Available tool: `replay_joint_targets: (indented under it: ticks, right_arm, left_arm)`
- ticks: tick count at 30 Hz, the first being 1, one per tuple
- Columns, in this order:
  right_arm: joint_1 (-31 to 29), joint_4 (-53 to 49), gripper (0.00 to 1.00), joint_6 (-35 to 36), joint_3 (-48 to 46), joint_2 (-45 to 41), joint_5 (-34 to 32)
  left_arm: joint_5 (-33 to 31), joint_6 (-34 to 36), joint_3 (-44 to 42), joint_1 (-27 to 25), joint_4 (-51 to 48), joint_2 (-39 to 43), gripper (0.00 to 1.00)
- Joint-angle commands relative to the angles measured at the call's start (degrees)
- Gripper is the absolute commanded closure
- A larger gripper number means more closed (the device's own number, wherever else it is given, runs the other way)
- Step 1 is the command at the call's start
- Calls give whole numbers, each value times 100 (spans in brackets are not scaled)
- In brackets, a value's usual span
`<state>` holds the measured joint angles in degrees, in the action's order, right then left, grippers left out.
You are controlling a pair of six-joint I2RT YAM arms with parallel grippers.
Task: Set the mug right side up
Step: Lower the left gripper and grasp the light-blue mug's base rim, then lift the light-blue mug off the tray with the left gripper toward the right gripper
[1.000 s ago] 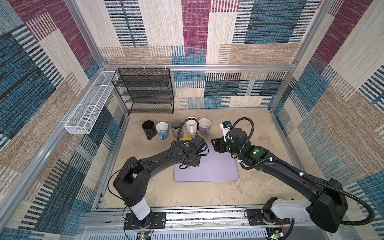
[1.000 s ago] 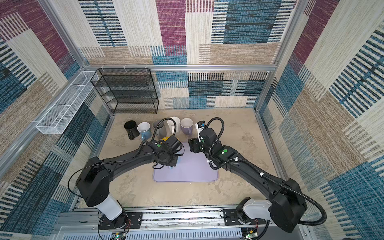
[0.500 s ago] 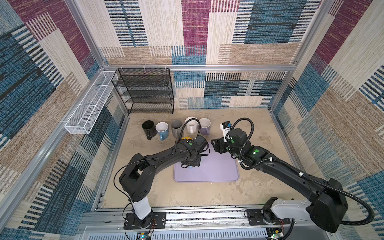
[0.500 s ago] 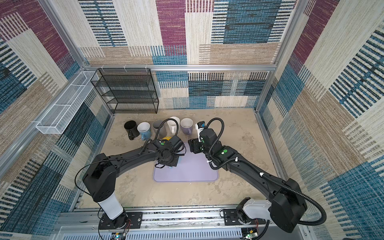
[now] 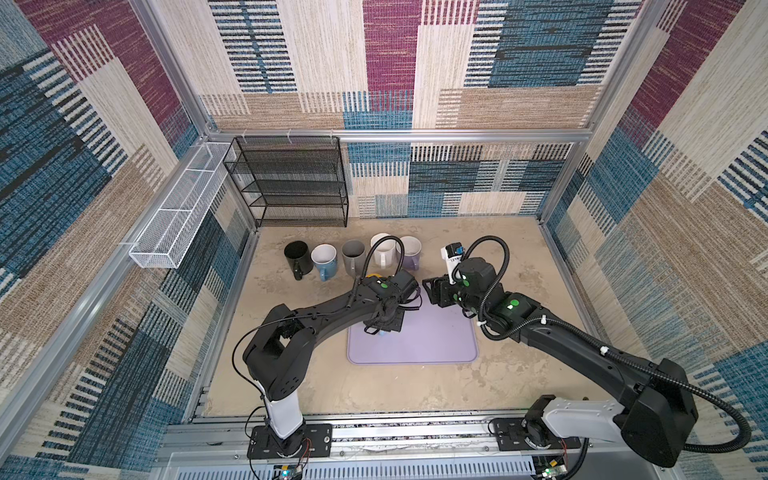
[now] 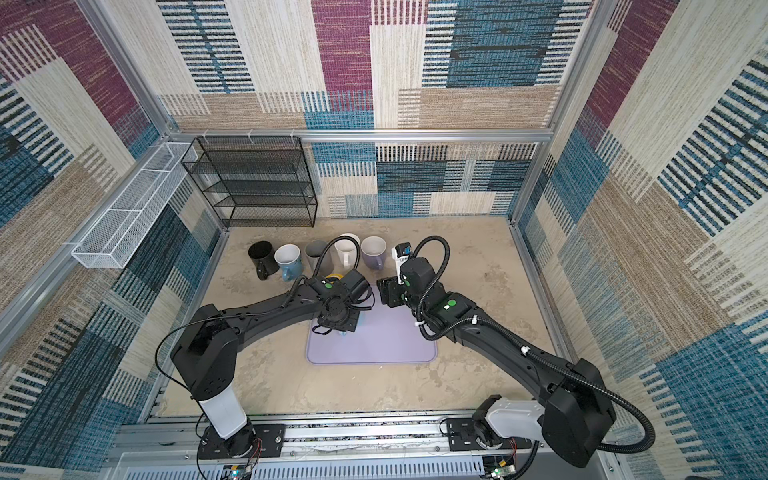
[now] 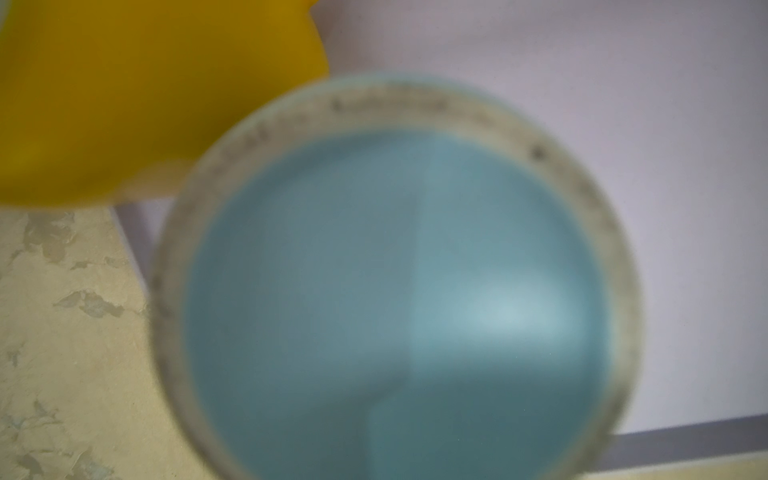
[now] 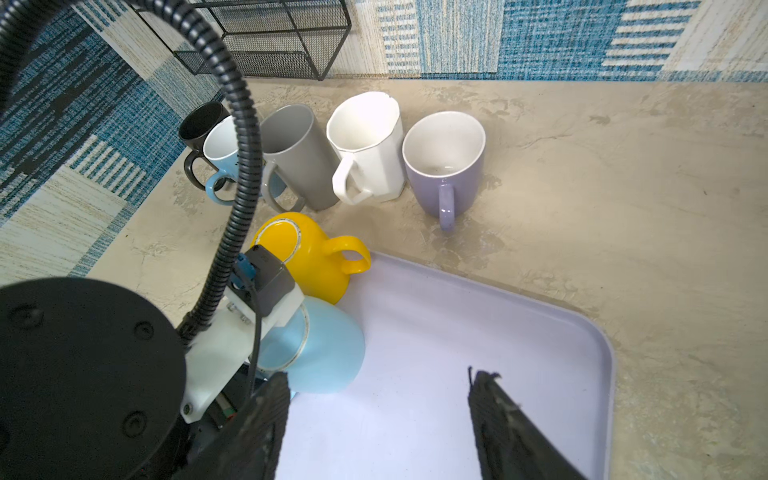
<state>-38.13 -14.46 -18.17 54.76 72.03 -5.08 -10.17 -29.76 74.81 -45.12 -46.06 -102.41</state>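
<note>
Beige tabletop (image 8: 623, 166) holds five upright mugs (image 8: 442, 166), two inverted mugs (image 8: 316, 266).

The light blue mug (image 8: 332, 353) stands upside down on the lavender tray (image 8: 519, 332), near a corner. Its glazed base, circled by a pale unglazed ring, faces up. Its handle is hidden. It sits just beside an upturned yellow mug (image 8: 307, 262).

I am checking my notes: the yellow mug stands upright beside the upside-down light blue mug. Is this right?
Not quite: the yellow mug is upside down too, base ring up, beside the upside-down light blue mug. The right wrist view shows it.
</note>
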Motion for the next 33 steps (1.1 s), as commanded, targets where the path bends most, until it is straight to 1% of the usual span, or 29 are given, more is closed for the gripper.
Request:
replay_joint_targets:
  ticks: [1, 5, 8, 18, 22, 28, 33]
  right_arm:
    - [-2, 90, 29, -33, -34, -35, -54]
    - [7, 187, 29, -55, -138, -24, -41]
    - [25, 287, 29, -115, -236, 15, 15]
    - [51, 514, 29, -349, -611, 38, 124]
    - [60, 538, 30, -417, -704, 9, 145]
    - [60, 720, 30, -464, -862, -91, 357]
    - [60, 924, 30, -486, -958, -265, 621]
  left_arm:
    - [-81, 92, 16, 13, -297, 25, 100]
    - [-120, 193, 79, 29, -294, 140, 100]
    - [-24, 327, 142, 70, -245, 221, 100]
    - [1014, 537, -64, 318, 280, 504, 100]
    - [1149, 607, -139, 355, 387, 643, 100]
    - [1327, 784, -218, 417, 502, 918, 100]
    - [1872, 815, -430, 569, 927, 1249, 100]
